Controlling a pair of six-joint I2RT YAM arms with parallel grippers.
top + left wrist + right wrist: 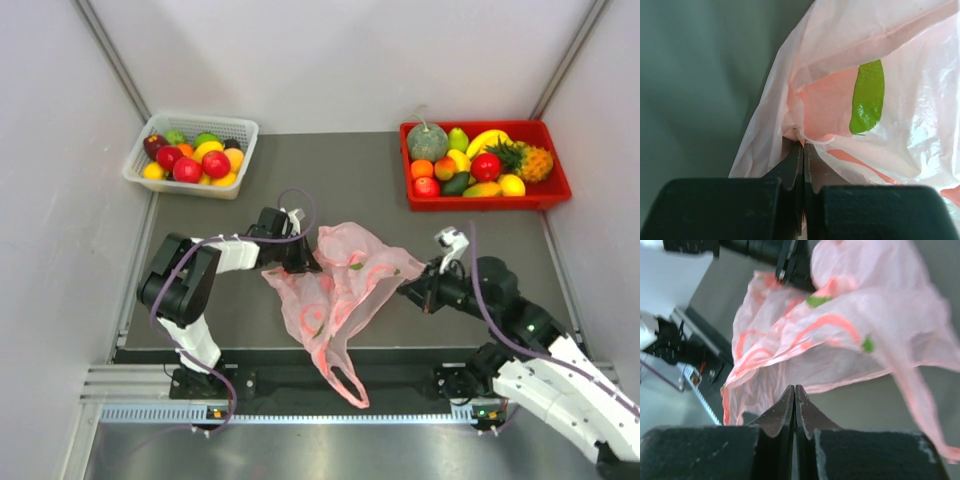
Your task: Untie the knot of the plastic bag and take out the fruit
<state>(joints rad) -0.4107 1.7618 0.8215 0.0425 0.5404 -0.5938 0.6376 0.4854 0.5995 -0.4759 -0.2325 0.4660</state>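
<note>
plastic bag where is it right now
In the top view the plastic bag lies mid-table, its left edge pinched by the left gripper and the right gripper at its right edge; one handle loop trails toward the near edge.

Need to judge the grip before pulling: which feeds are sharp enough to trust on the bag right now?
Top external: evenly lit, sharp, the plastic bag clear. Left wrist: bag film crisp with mild sheen, the jaws a dark soft foreground. Right wrist: bag smeared and soft, least trustworthy.
</note>
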